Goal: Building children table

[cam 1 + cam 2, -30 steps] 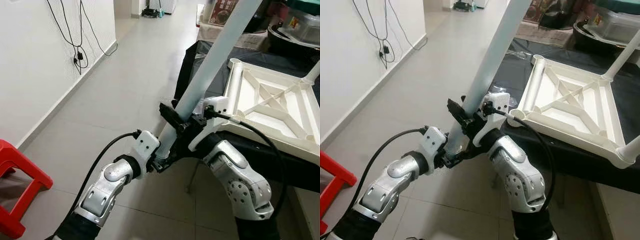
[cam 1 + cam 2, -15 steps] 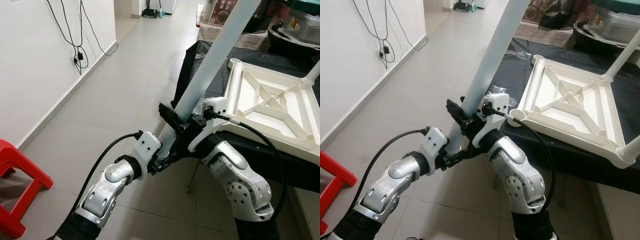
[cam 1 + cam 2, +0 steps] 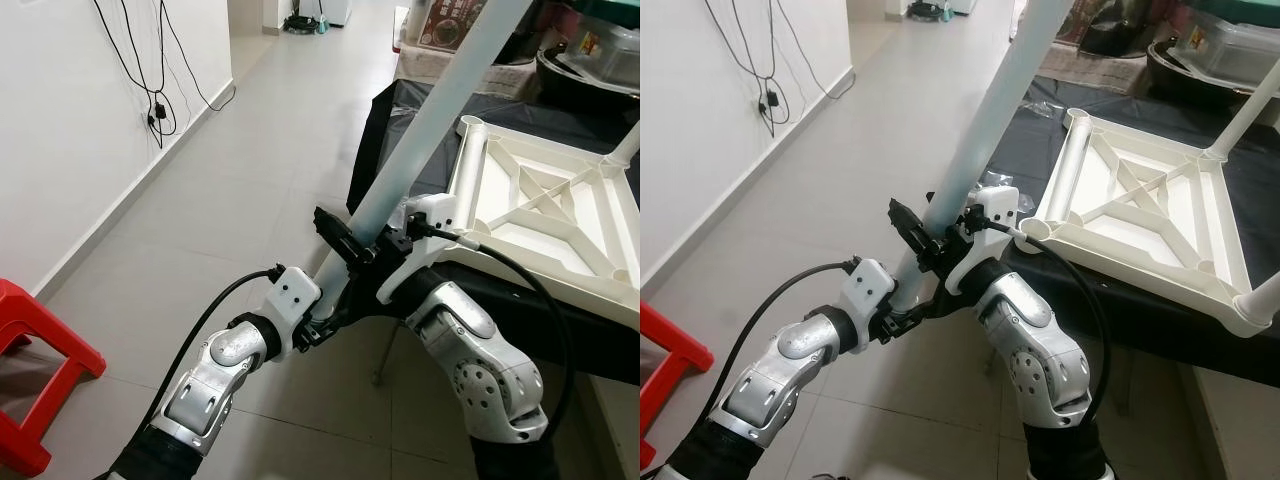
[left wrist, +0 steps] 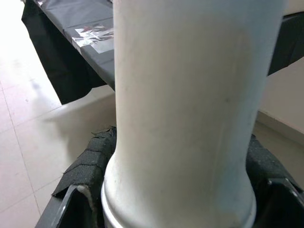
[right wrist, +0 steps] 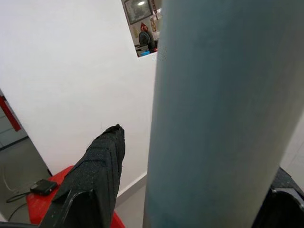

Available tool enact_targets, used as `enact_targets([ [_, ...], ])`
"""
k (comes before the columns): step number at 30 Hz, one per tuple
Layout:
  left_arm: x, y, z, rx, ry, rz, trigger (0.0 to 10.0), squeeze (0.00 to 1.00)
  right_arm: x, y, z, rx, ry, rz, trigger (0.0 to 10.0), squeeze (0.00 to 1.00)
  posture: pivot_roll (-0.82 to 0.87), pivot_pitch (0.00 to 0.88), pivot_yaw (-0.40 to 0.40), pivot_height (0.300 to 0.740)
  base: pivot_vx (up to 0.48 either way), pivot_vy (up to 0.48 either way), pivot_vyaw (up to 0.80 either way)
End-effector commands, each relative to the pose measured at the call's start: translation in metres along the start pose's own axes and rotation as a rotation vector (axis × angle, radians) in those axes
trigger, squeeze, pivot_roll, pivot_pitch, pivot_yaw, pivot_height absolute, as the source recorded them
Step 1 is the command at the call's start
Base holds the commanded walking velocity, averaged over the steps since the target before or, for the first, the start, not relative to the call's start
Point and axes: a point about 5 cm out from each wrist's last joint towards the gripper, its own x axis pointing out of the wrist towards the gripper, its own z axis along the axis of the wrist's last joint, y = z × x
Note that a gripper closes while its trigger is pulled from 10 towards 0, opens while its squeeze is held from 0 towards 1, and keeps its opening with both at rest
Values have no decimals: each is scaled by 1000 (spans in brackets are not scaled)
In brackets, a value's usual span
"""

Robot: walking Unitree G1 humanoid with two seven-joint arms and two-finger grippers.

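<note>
Both grippers are around one table leg: right gripper is loosely around it higher up, left gripper closed on its near bottom end. In the left wrist view a padded finger sits on each side of the tube.

Largest first:
- Table top lies upside down on the black-draped bench to the right, one leg already standing in its far corner. Near-left corner socket is just right of the right gripper.
- Held leg leans up and away to the far right, long and top-heavy.

Risks:
- Grip is all at the low end, so the leg could pivot or slip through the pads during reorientation.
- Swinging it could sweep the clutter at the far right or knock the table top off the bench edge.
- Misaligned entry would jam at the socket.
</note>
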Motion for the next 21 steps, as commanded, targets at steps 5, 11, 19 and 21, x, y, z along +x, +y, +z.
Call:
enact_targets([
  [5,5,-10,4,28,-27,-46,10000,0,2,4,-1,2,9,14,10000,0,75,97,-97,740,0,0,0],
  [11,7,-16,4,30,-32,-64,10000,0,4,4,0,3,5,11,10000,0,74,99,-96,740,0,0,0],
  [19,7,-19,4,42,-36,-80,10000,0,5,3,0,3,-1,14,0,0,74,98,-96,740,0,0,0],
  [21,7,-19,4,42,-37,-81,10000,0,5,4,0,3,-1,14,0,0,74,98,-96,740,0,0,0],
])
